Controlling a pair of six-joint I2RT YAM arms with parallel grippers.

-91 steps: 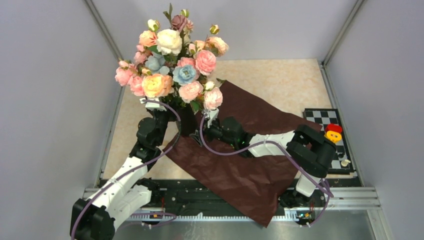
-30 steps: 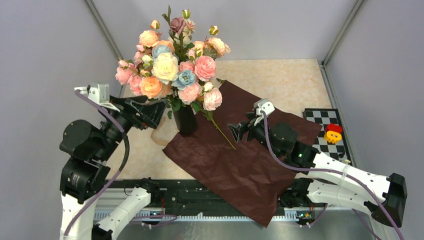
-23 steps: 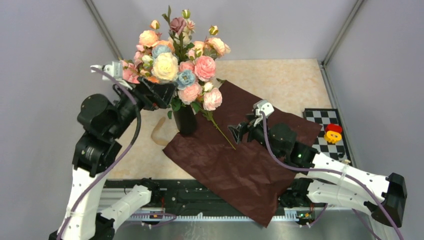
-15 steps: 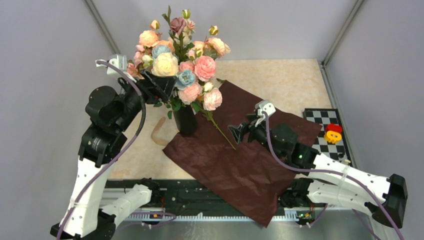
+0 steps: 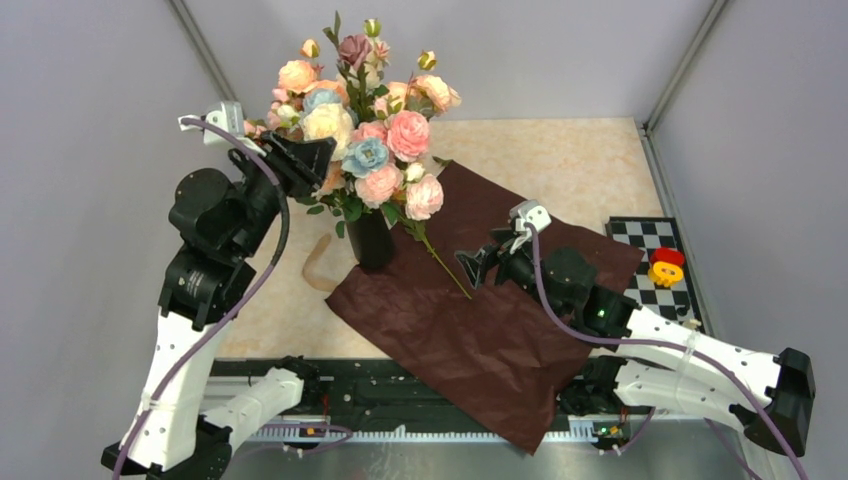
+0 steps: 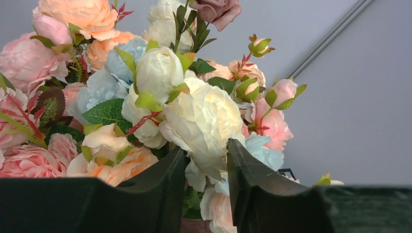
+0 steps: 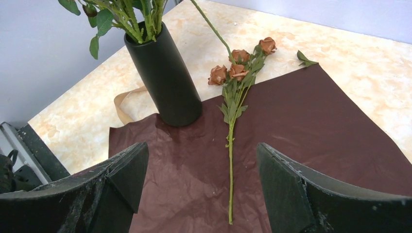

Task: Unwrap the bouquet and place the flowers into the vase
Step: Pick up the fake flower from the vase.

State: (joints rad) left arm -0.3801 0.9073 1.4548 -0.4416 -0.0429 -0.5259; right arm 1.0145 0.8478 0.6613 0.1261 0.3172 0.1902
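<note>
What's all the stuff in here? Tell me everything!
vase: one, black, at the paper's edge
bunch of blooms: many, pink, peach, cream, blue, in the vase
rose stem: one, brown roses, lying on the paper
wrapping paper: one, maroon, spread flat
ribbon: one, tan, beside the vase
checkerboard: one, black-and-white, right edge
small objects: two, one red and one yellow, on the checkerboard
table: one, beige
left gripper: black, among the blooms
right gripper: black, open, over the paper
</note>
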